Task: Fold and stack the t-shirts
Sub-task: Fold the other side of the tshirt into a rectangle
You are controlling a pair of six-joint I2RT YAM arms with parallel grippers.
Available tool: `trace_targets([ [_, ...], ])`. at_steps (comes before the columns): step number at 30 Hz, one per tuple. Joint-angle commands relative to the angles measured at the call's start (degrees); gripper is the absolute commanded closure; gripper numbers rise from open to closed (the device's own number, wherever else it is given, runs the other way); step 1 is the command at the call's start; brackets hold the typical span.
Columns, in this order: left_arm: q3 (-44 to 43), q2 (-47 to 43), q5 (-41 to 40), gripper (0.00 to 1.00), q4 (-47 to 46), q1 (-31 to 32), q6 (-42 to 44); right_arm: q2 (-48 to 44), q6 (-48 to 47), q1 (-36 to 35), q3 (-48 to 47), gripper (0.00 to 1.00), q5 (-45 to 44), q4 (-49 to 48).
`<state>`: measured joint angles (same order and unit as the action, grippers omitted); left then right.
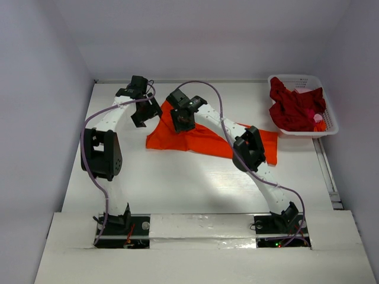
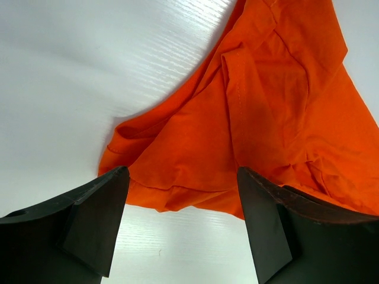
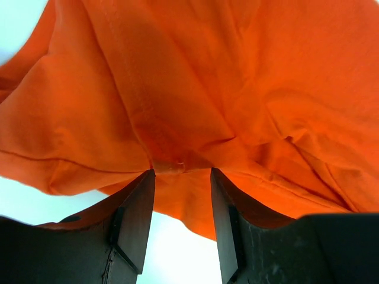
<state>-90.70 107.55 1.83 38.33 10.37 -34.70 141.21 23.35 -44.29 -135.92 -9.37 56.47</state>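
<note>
The orange t-shirt (image 1: 198, 139) is spread rumpled mid-table. The crimson t-shirt (image 1: 293, 106) is heaped in the white basket (image 1: 329, 121). The shirt's edge is straddled by the open left gripper (image 2: 180, 222). An orange fold lies under the right gripper (image 3: 180, 222).

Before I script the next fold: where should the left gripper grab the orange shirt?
Likely the hemmed corner of the orange shirt nearest the open left gripper. It lies in overlapping layers on bare table, so come straight down from above, one finger on each side of the edge.
</note>
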Motion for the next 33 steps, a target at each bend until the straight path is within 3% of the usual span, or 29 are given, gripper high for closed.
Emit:
trace_targets([
  [1, 0.9, -3.7, 0.6, 0.30, -0.4, -0.4, 0.9, -0.1, 0.7, 0.0, 0.0, 0.52, -3.7, -2.8],
  [29, 0.3, -3.2, -1.1, 0.30, 0.2, -0.4, 0.4, 2.5, 0.1, -0.5, -1.7, 0.53, 2.8, -3.0],
  [33, 0.4, -3.4, -1.1, 0.30, 0.3, -0.4, 0.7, 2.7, 0.3, -0.5, -2.1, 0.59, 2.1, -3.1],
])
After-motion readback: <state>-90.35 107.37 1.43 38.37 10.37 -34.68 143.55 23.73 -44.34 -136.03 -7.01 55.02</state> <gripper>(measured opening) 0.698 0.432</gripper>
